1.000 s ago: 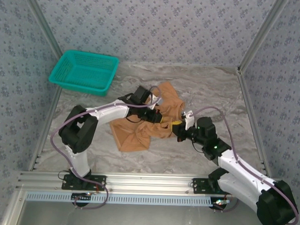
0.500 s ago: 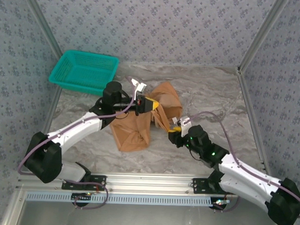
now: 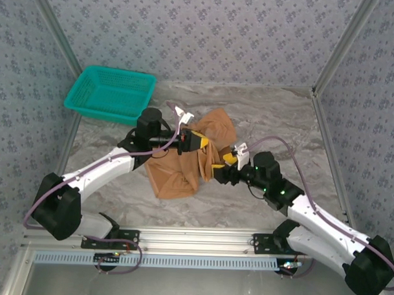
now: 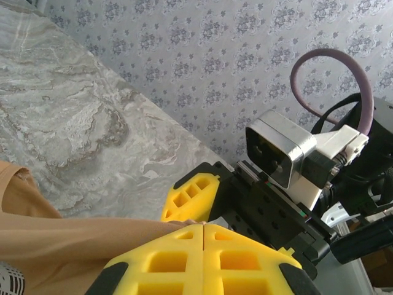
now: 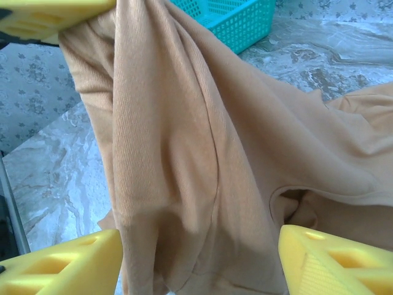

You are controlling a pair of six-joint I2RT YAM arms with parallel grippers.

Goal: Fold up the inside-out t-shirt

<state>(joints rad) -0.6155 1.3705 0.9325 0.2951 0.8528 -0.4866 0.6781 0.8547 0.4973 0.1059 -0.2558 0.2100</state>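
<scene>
The marble table (image 3: 276,118) has the orange-tan t-shirt (image 3: 183,176) bunched at its middle, right of the teal basket (image 3: 111,93), with one fold lifted. The left gripper (image 3: 197,141) pinches that raised fold. The right gripper (image 3: 222,166), just nearer, holds its yellow fingers (image 5: 61,264) spread either side of the hanging cloth.

This is a robotics lab cell, a purpose-built test enclosure and not a lived-in room. Panel walls (image 3: 207,38) covered in a repeating grey floral print close off the left, far and right sides, held by bare aluminium posts (image 3: 55,29) at the corners. The bench (image 3: 276,118) has a marble-patterned top. Along its near edge runs an aluminium rail (image 3: 194,239), with the left arm (image 3: 112,164) and the right arm (image 3: 311,213) bolted to it. Purple cables (image 3: 294,154) loop off both arms, and a small camera (image 4: 279,150) sits on the right wrist. A teal mesh basket (image 3: 110,94) stands at the far left.
</scene>
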